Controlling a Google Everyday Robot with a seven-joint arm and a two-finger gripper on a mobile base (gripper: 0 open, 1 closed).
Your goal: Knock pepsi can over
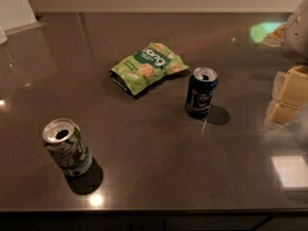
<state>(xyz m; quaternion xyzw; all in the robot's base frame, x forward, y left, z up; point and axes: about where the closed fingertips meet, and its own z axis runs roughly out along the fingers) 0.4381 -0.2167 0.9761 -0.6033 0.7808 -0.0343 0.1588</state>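
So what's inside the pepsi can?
The pepsi can stands upright with its top open; only a dark hole shows, so any liquid inside is hidden. The gripper sits at the picture's right edge, apart from it.

Cream blocky gripper (288,99), right edge

Against a glossy grey-brown table (159,148) are a navy pepsi can (201,91) with silver top and red-white-blue logo, a white-and-green can (67,147) with red marks, a bright green snack bag (147,67) lettered white, and a cream-yellow gripper (288,99) at the right edge.
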